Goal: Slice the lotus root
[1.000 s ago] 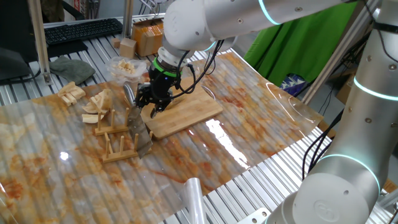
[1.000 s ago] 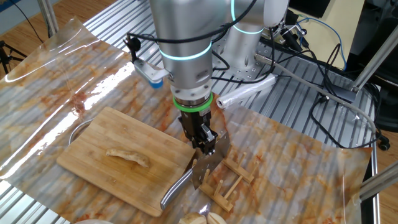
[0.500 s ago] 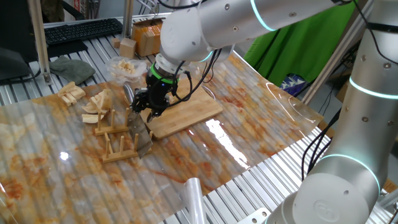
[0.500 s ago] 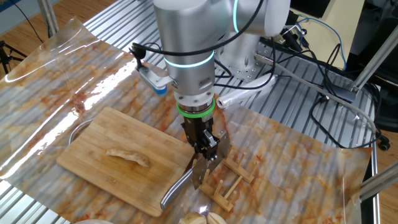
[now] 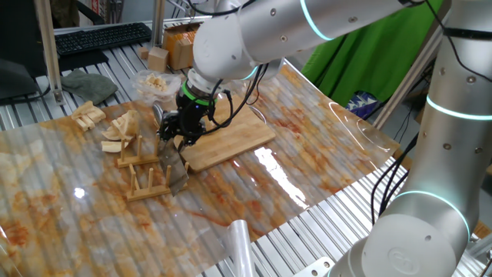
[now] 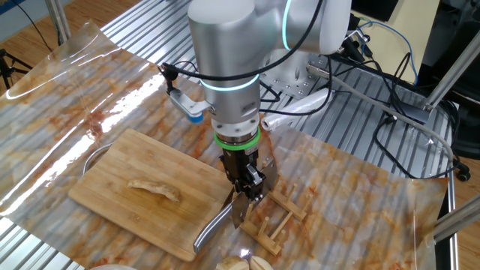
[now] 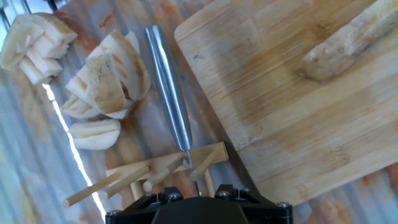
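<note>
The lotus root [image 6: 154, 190] is a long pale beige piece lying on the wooden board [image 6: 112, 172]; it also shows at the top right of the hand view [image 7: 348, 43]. A knife sits in a small wooden rack [image 6: 274, 217], with its silver handle [image 7: 169, 87] beside the board's edge and its blade [image 6: 253, 196] under my hand. My gripper [image 5: 177, 135] hangs just above the knife at the board's corner, and its fingers look spread and empty. It also shows in the other fixed view [image 6: 247, 187]. The hand view shows only its black housing [image 7: 193, 208].
Tan wedge-shaped pieces [image 5: 123, 127] lie left of the rack and show in the hand view [image 7: 109, 81]. A clear plastic tub of pale bits [image 5: 154, 83] and cardboard boxes [image 5: 181, 46] stand behind. A white roll [image 5: 238, 242] lies at the front edge.
My gripper has moved down a little toward the knife and rack. The lotus root and the knife have not moved.
</note>
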Controlling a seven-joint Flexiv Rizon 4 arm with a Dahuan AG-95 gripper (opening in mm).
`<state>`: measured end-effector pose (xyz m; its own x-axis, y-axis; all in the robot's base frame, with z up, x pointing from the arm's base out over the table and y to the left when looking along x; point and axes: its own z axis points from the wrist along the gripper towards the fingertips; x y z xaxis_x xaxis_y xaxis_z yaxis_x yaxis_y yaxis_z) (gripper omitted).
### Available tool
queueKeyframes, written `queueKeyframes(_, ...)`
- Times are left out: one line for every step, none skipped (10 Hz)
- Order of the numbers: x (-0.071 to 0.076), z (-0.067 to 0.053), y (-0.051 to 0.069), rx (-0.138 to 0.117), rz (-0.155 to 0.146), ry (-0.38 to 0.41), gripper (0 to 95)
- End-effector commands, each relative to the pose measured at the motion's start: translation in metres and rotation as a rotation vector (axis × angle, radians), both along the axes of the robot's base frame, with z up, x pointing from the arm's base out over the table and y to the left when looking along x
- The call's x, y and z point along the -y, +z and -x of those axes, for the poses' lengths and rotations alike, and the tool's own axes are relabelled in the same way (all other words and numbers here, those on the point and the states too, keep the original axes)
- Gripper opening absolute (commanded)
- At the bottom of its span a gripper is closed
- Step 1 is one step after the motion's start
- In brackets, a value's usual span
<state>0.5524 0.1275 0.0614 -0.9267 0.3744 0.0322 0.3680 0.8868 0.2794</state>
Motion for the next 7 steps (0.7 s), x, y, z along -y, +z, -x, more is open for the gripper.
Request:
queueKeyframes(0.000, 0.000, -0.005, 0.006, -0.001, 0.005, 38.0)
queueKeyframes(0.000, 0.000, -0.007, 0.007, -0.005, 0.007, 38.0)
queueKeyframes(0.000, 0.000, -0.009, 0.011, -0.008, 0.009, 38.0)
queueKeyframes(0.000, -0.001, -0.012, 0.014, -0.012, 0.012, 38.0)
queueKeyframes(0.000, -0.002, -0.014, 0.017, -0.016, 0.011, 38.0)
queueKeyframes(0.000, -0.002, -0.016, 0.018, -0.021, 0.012, 38.0)
queueKeyframes(-0.001, -0.002, -0.017, 0.018, -0.029, 0.011, 38.0)
